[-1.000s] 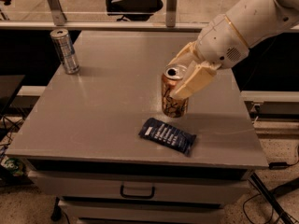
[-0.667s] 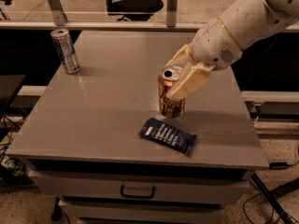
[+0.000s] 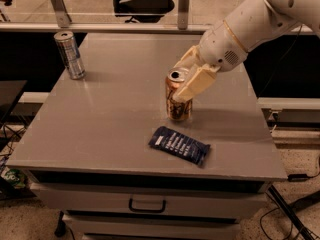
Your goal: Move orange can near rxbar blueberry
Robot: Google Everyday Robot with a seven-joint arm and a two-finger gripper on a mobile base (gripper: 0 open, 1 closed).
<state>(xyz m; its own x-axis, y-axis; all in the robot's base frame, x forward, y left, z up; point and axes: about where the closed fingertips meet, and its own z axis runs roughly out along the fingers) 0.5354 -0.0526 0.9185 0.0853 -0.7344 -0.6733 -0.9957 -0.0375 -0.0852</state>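
The orange can (image 3: 178, 104) stands upright on the grey table (image 3: 115, 114), right of its middle. My gripper (image 3: 181, 82) comes in from the upper right and is opening around the can's upper part, with one cream finger (image 3: 196, 84) in front and the other behind. The rxbar blueberry (image 3: 179, 145), a flat dark blue wrapper with a white label, lies just in front of the can, near the table's front edge, about half a can's height away. The can's base is at the table surface.
A slim silver-and-blue can (image 3: 69, 54) stands at the table's far left corner. The table has a drawer with a handle (image 3: 147, 204) below its front edge. A rail with posts and an office chair (image 3: 141, 0) lie behind the table.
The gripper and the orange can have shifted slightly to the left together. The blue bar and the silver can have not moved.
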